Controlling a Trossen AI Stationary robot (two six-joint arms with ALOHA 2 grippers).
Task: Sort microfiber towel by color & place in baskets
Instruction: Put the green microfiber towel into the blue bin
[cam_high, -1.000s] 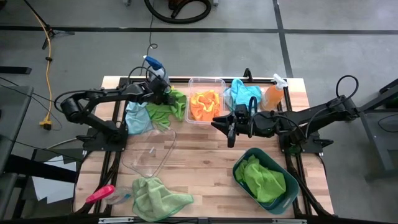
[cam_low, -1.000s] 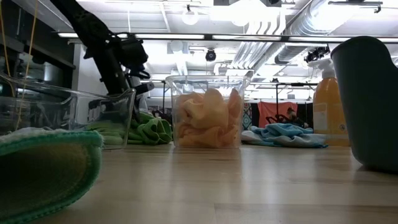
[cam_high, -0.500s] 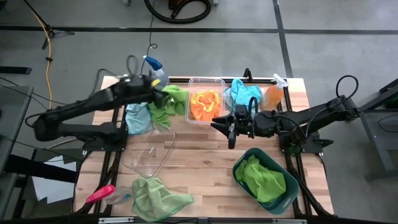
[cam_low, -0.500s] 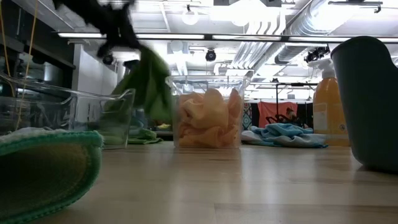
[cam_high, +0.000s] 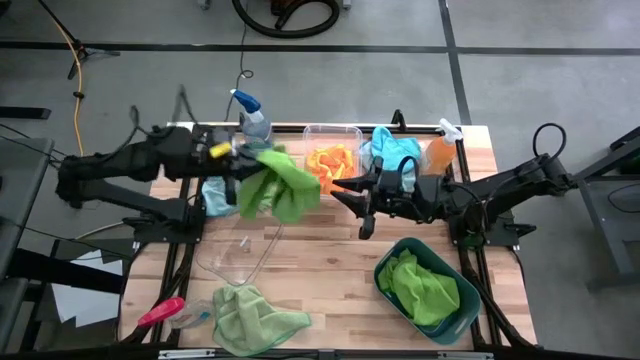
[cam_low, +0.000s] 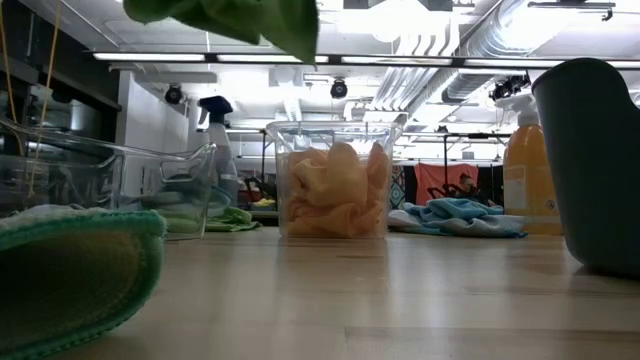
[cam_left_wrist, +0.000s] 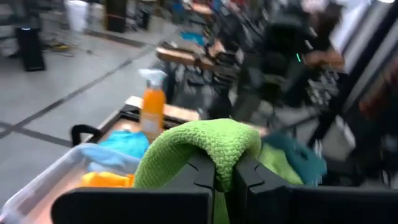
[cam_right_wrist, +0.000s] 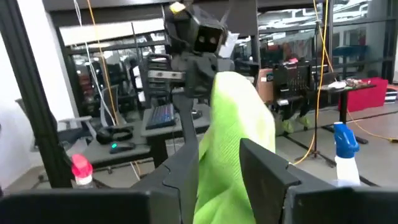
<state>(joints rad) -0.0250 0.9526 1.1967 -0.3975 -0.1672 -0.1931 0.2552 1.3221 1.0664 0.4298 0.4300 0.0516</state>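
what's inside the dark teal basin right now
A lime green towel lies crumpled inside the dark teal basin, covering most of its floor. Anything beneath that towel is hidden.

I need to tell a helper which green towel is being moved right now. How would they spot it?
Look above the table's far left part, beside the clear tub of orange towels. The left claw is shut on a lime green towel hanging in the air. The other green towels lie on the table or in the teal basin.

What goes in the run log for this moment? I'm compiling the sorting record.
left gripper: shut on green towel, lifted above table | right gripper: open, empty, mid-table | teal basin: holds green towel
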